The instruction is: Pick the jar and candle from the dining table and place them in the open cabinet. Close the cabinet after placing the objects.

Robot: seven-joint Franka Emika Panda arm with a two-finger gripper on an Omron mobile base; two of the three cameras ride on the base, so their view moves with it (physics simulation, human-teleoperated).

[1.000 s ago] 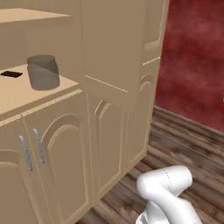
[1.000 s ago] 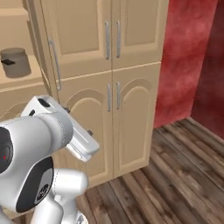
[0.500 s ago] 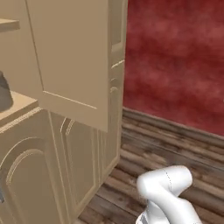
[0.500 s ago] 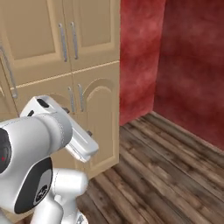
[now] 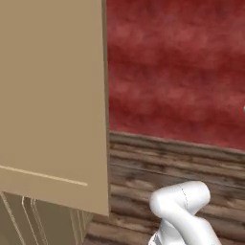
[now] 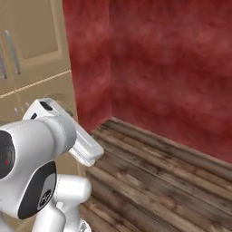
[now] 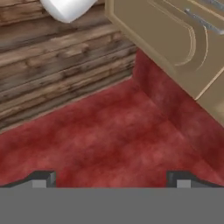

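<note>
I see the cabinet [image 5: 52, 105] as a broad tan door panel taking up the left of my left base view, its right edge running straight down, with a thin pale groove crossing it low down and an arched lower panel just showing beneath. In my right base view the cabinet [image 6: 31, 59] sits at the far left, where two slim silver handles [image 6: 12, 52] stand upright on the flat upper doors. My hand view catches the cabinet [image 7: 175, 39] in the upper right corner, tilted, with an arched panel and a silver bar handle [image 7: 205, 22] near the edge.

I cannot see the jar, the candle or the table from here, so I cannot say where they are.

The tool [image 7: 111, 177] points at the red wall [image 7: 109, 140], and its two dark fingertips [image 7: 41, 178] stand far apart at the bottom of my hand view, with nothing between them.

Beside the cabinet, the mottled red wall [image 5: 177, 72] meets a dark wooden plank floor [image 5: 158, 167]. In the right base view, two red walls [image 6: 172, 68] join in a corner, and the plank floor [image 6: 163, 176] runs out from it. The white arm [image 6: 41, 149] bulks in the lower left.
</note>
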